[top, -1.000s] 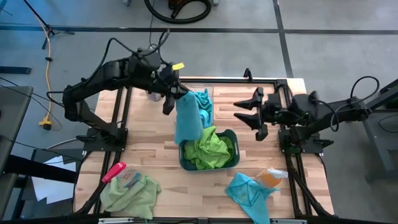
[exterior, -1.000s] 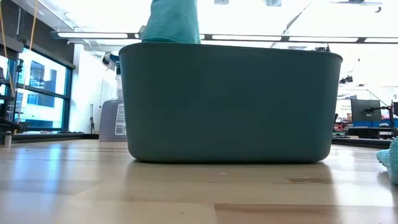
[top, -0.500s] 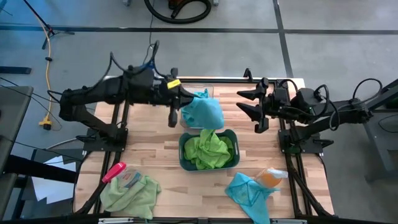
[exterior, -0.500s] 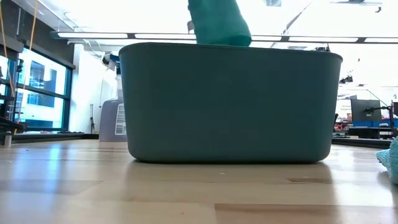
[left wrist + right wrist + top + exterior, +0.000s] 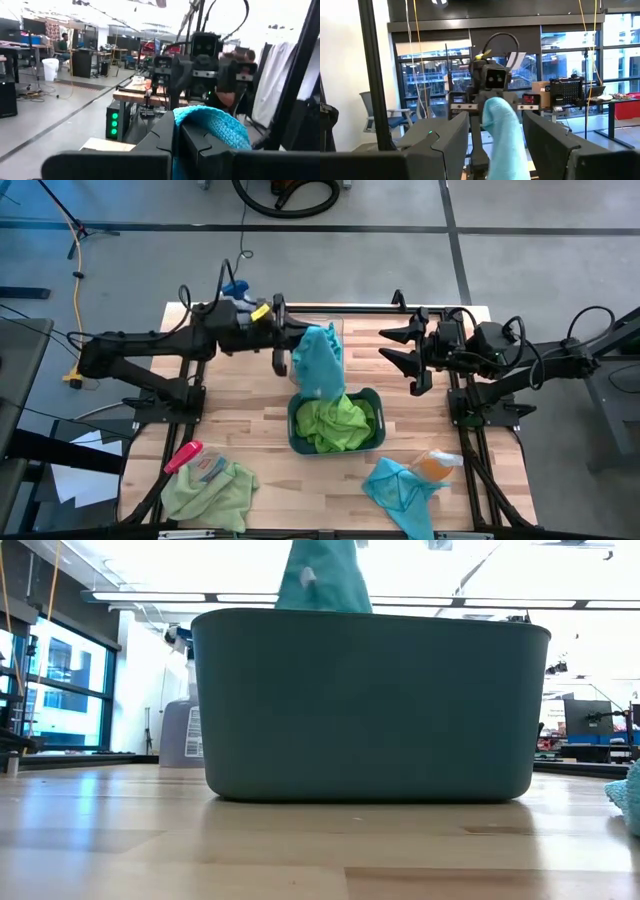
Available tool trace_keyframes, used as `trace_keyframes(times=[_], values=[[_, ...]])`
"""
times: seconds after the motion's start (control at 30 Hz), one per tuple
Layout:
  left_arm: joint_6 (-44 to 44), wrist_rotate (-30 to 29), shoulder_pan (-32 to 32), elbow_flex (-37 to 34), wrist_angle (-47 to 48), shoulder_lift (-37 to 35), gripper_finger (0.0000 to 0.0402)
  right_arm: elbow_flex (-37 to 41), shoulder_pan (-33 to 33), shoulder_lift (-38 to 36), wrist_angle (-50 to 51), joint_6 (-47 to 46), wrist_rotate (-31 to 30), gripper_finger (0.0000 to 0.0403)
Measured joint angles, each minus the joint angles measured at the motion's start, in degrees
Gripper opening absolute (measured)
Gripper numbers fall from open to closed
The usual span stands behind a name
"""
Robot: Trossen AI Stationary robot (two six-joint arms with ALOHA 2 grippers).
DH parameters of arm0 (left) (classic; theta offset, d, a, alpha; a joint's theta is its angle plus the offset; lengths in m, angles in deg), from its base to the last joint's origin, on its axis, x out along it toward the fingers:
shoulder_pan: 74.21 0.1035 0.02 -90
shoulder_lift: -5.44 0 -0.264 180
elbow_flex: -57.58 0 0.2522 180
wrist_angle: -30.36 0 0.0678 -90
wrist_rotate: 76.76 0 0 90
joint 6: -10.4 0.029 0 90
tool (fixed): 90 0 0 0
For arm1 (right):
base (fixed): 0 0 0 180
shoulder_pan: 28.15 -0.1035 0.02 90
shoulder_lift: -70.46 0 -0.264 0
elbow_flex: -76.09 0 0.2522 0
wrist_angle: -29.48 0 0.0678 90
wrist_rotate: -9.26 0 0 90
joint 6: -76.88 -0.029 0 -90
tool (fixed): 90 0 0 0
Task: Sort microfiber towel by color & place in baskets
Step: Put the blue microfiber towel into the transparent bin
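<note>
My left gripper (image 5: 283,346) (image 5: 177,136) is over the far middle of the table, shut on a turquoise towel (image 5: 318,362) (image 5: 322,576) (image 5: 504,131). The towel hangs over the clear basket (image 5: 338,330) and the far rim of the dark teal basket (image 5: 294,432) (image 5: 370,705). Lime green towels (image 5: 335,420) lie in the teal basket. Another green towel (image 5: 210,490) lies near left and another turquoise one (image 5: 400,492) near right. My right gripper (image 5: 392,348) waits open at the far right, facing the hanging towel. My left gripper pinches the turquoise towel by its bunched upper end (image 5: 212,125) between its two fingers. They reach in roughly level from the table's left. The towel is lifted and hangs slack below the fingers; whether its lower end (image 5: 325,390) touches a basket, I cannot tell.
A pink-topped clear bottle lies beside the near-left green towel. An orange-tinted object (image 5: 436,467) sits by the near-right turquoise towel. A spray bottle (image 5: 181,730) stands behind the teal basket. Black frame rails run along the table's left and right sides.
My left gripper has moved a little toward the table's right, still shut on the turquoise towel. The towel swung toward the right, bunched up, and now hangs down again. My right gripper has shifted slightly toward the far edge.
</note>
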Motion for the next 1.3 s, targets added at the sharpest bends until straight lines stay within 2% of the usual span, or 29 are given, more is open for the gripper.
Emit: trace_keyframes(times=[0.2, 0.33, 0.5, 0.67, 0.97, 1.1, 1.3], values=[[1.8, 1.9, 2.5, 0.6, -1.8, 0.2, 0.0, 0.0, 0.0, 0.0, 1.4, -0.1, 0.0, 0.0185], [5.1, 2.2, 5.4, 3.6, -1.0, 0.3, 0.0, 0.0, 0.0, 0.0, 2.1, -0.1, 0.0, 0.0185], [7.1, 6.3, 10.5, 7.4, 2.8, 0.5, 0.0, 0.0, 0.0, 0.0, 2.4, -0.2, 0.0, 0.0185], [6.7, 11.1, 15.4, 8.0, 3.0, 1.2, 0.0, 0.0, 0.0, 0.0, 3.5, -0.2, 0.0, 0.0185], [6.9, 12.4, 18.7, 8.0, 3.9, 8.2, 0.0, 0.0, 0.0, 0.0, 4.5, -0.3, 0.0, 0.0185], [7.7, 12.4, 19.0, 8.0, 8.7, 11.5, 0.0, 0.0, 0.0, 0.0, 4.5, -2.6, 0.0, 0.0185], [10.5, 11.4, 19.0, 7.9, 24.4, 15.2, 0.0, 0.0, 0.0, 0.0, 4.9, -3.0, 0.0, 0.0185]])
